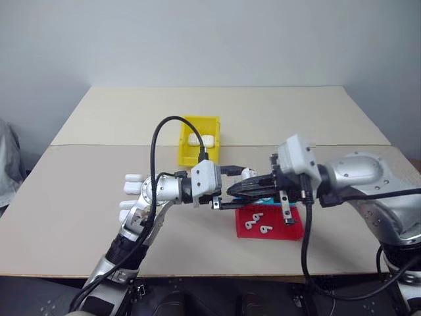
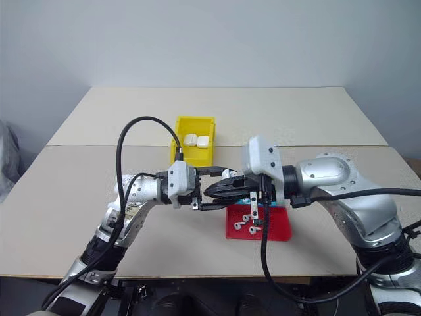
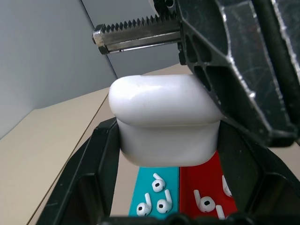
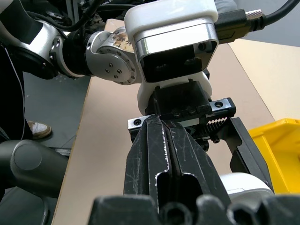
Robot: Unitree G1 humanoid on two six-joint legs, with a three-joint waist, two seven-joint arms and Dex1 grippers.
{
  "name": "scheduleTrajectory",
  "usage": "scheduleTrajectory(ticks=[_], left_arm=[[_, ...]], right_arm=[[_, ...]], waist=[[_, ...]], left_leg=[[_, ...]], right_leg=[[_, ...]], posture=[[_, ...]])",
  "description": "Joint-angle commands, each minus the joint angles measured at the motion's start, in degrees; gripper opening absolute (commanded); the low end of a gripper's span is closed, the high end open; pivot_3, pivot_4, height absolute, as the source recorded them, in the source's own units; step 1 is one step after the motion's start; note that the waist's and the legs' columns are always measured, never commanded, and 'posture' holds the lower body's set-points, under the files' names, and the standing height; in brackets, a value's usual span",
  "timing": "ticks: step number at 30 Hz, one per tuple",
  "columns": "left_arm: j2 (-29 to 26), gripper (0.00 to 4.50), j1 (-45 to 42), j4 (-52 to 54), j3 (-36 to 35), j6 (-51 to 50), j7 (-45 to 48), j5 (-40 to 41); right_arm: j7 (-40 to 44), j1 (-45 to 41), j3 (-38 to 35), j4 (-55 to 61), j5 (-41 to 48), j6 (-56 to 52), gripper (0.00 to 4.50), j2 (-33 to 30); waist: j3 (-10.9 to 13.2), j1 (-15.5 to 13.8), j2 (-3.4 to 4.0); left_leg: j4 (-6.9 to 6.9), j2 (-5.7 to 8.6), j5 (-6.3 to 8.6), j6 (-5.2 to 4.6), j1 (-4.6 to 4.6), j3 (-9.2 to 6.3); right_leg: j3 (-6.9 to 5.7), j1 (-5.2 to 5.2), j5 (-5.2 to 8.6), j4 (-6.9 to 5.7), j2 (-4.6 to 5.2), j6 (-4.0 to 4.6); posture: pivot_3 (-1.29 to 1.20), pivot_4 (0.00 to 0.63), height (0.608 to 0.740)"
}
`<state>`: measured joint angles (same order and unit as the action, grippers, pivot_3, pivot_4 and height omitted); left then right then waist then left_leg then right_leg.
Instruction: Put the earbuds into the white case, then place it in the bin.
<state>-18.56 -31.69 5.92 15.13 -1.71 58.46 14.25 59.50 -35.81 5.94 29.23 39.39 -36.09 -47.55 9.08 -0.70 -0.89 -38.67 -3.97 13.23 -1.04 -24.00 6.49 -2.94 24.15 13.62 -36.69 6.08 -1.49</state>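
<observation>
Head stereo looks down over table (image 1: pixel 79 217); 2 wrist cams close-up.

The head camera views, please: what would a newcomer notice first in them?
The two grippers meeting in mid-air above the table: the left gripper is shut on a white case, and the shut right gripper presses at it. Behind them stands the yellow bin with two cases inside; beneath, a red tray holds loose earbuds.

Silver arms, black fingers, white wrist cameras

Both arms are rounded silver metal with black joints. Each wrist bears a white camera housing trailing a looping black cable. The left gripper (image 2: pixel 217 187) shows a toothed steel rack and small screws; the right gripper (image 2: pixel 212 191) has scratched black fingers.
</observation>
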Motion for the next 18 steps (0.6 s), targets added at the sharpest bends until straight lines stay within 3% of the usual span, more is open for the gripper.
scheduleTrajectory(ticks=[1, 9, 18], left_arm=[[0.37, 2.80, -0.02, 3.27, -1.60, 0.20, -0.47, 2.57], [0.47, 2.80, 1.32, 3.37, -2.79, 0.62, -0.92, 4.19], [1.09, 2.80, 0.53, -0.96, -4.94, 3.82, -5.26, 1.13]], right_arm=[[0.20, -0.13, -1.48, 0.11, -1.90, 1.25, 0.08, -0.85], [0.39, 2.52, -5.77, 0.03, -1.07, 1.49, 0.08, -2.38], [-4.49, 2.30, -18.41, 1.33, 14.06, -0.80, 0.08, 1.77]], waist=[[0.00, -0.01, 0.00], [0.00, -0.05, 0.00], [0.00, -0.02, 0.00]], left_leg=[[0.00, 0.00, 0.00, 0.00, 0.00, 0.00], [-0.01, 0.00, 0.00, 0.00, -0.02, 0.00], [-0.01, 0.00, 0.00, 0.00, -0.01, -0.02]], right_leg=[[0.00, 0.00, 0.00, 0.00, 0.00, 0.00], [-0.02, -0.01, 0.00, 0.03, 0.01, 0.00], [-0.01, -0.03, 0.00, 0.01, -0.01, 0.00]], posture=[[0.00, 0.150, 0.740], [0.00, 0.150, 0.740], [0.00, 0.150, 0.740]])
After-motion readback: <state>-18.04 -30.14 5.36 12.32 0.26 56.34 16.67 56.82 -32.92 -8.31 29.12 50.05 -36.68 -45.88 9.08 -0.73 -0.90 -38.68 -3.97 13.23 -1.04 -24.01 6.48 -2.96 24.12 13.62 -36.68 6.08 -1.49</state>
